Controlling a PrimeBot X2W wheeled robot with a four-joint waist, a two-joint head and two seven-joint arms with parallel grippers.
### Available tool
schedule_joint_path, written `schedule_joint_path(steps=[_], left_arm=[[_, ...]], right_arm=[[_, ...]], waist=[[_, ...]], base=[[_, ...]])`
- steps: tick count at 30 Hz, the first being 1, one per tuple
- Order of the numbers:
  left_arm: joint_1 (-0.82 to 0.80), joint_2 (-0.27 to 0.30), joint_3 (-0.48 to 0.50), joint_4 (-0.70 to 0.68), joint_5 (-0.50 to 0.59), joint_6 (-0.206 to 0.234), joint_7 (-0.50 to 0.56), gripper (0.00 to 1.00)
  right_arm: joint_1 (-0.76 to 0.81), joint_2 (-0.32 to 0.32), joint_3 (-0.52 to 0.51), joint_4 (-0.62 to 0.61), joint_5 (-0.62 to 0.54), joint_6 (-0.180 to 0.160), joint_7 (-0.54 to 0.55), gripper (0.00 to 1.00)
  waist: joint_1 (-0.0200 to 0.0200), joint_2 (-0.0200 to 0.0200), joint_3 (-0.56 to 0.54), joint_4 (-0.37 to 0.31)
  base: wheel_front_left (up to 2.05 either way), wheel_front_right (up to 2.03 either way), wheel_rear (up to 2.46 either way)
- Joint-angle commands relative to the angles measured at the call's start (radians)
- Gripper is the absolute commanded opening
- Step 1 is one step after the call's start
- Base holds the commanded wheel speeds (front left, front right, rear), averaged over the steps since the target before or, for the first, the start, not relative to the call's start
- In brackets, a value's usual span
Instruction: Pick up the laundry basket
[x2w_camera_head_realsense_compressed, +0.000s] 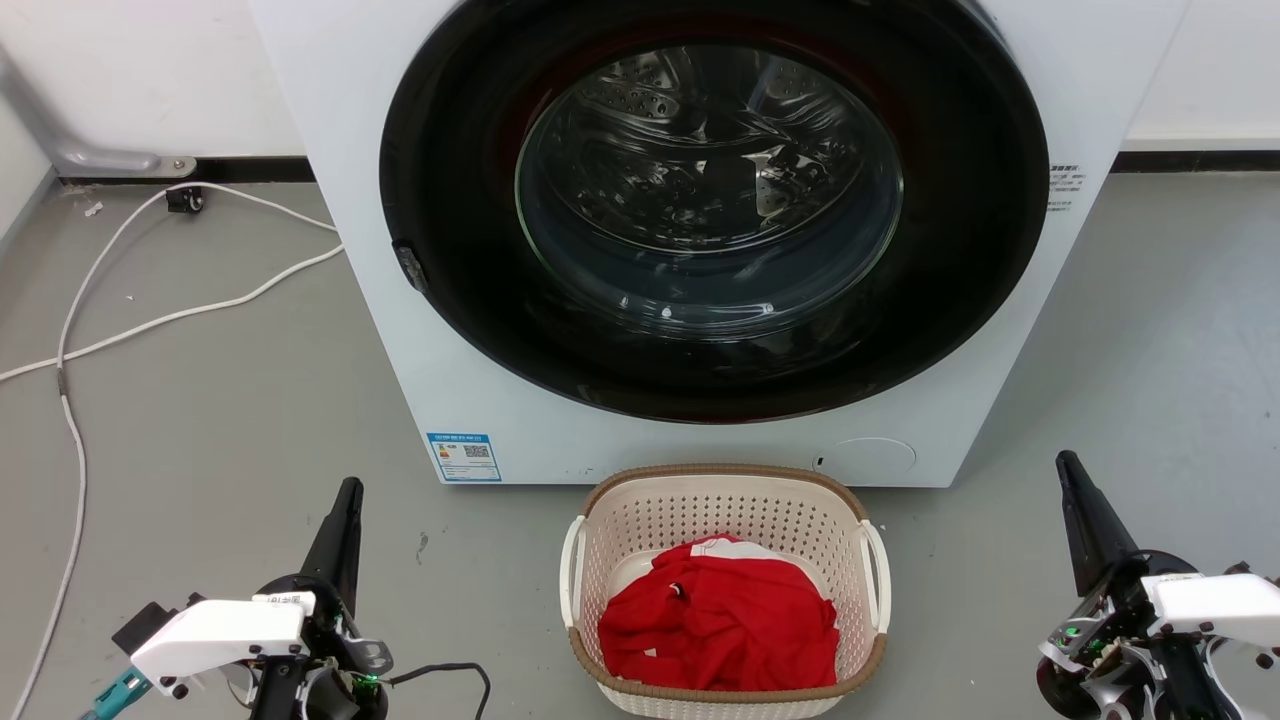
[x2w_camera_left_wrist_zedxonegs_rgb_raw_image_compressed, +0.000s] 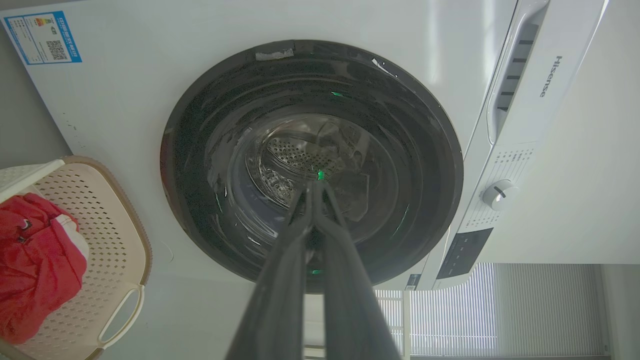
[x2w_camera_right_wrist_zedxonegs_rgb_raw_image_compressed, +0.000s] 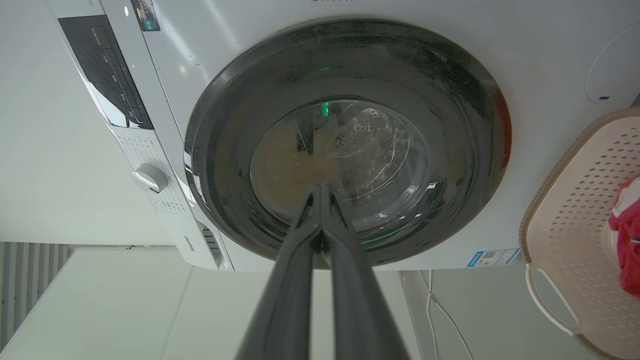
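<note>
Both clenched, empty: left end effector (x2w_camera_head_realsense_compressed: 347, 487) and right end effector (x2w_camera_head_realsense_compressed: 1066, 462), with laundry basket (x2w_camera_head_realsense_compressed: 725, 478) between, untouched, on floor.

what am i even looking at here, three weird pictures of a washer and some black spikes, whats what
It's a two-armed robot. The head view looks down from its head. The black spikes are its grippers, each with two long fingers pressed together, holding nothing: left gripper, right gripper. The other two pictures come from cameras on each wrist, looking along those fingers, so they appear tilted. On the floor, before the closed washing machine, stands the laundry basket with a red garment inside. A white cable lies at the left.
</note>
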Motion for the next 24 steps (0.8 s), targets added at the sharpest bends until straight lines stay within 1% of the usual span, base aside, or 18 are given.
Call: schedule_joint_path(steps=[1,17,18,20,24], left_arm=[[-0.011,-0.001,0.003,0.001,0.004,-0.004,0.003,0.00],[-0.011,-0.003,0.006,0.002,0.008,-0.004,0.006,0.00],[0.000,-0.002,0.003,0.000,0.001,0.000,0.001,1.00],[0.011,-0.006,0.002,0.016,0.001,0.001,0.000,1.00],[0.010,-0.007,-0.019,0.013,0.001,0.001,-0.017,1.00]], right_arm=[[-0.013,0.004,-0.002,0.001,-0.001,0.003,0.002,0.00],[-0.013,0.004,-0.002,0.001,-0.002,0.003,0.003,0.00],[0.000,0.001,-0.001,0.000,0.000,0.000,0.000,1.00],[0.011,0.002,0.000,0.016,0.000,0.000,0.000,1.00],[0.017,0.002,0.010,0.007,-0.003,0.000,-0.016,1.00]], waist=[[0.0000,0.0000,0.000,0.000],[0.0000,0.0000,0.000,0.000],[0.0000,0.0000,0.000,0.000],[0.0001,0.0000,0.000,0.000],[0.0001,0.0000,0.000,0.000]], base=[[0.00,0.00,0.00],[0.00,0.00,0.00],[0.00,0.00,0.00],[0.00,0.00,0.00],[0.00,0.00,0.00]])
